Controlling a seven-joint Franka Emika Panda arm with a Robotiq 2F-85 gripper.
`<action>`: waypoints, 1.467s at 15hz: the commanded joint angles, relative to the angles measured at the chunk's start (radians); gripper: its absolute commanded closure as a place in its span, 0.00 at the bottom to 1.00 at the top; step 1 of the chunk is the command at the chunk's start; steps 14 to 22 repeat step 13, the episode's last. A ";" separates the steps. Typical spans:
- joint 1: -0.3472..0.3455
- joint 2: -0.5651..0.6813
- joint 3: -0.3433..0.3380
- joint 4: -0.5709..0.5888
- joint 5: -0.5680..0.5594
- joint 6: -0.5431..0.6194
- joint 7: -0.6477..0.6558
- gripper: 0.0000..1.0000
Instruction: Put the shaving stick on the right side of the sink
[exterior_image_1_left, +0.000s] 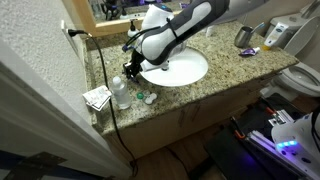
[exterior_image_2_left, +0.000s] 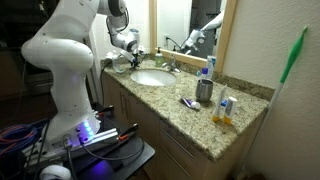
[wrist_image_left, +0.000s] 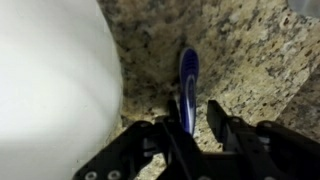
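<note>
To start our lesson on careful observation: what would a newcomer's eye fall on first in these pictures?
The big white robot arm bent over the speckled granite countertop dominates both exterior views. In the wrist view, the blue shaving stick lies on the granite beside the white sink, its near end between the open jaws of the gripper.

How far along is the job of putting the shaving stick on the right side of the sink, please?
Done: the gripper is down at the shaving stick, which lies flat on the granite countertop beside the sink. In hand: the jaws stand open either side of its handle, not gripping. Left: whether this is pickup or drop-off is unclear; if pickup, closing, lifting and carrying it across remain.
</note>
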 joint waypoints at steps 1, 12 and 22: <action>0.024 -0.067 -0.031 -0.037 -0.023 -0.078 0.074 0.33; 0.018 -0.253 -0.075 -0.158 -0.061 -0.091 0.190 0.00; 0.018 -0.253 -0.075 -0.162 -0.061 -0.091 0.190 0.00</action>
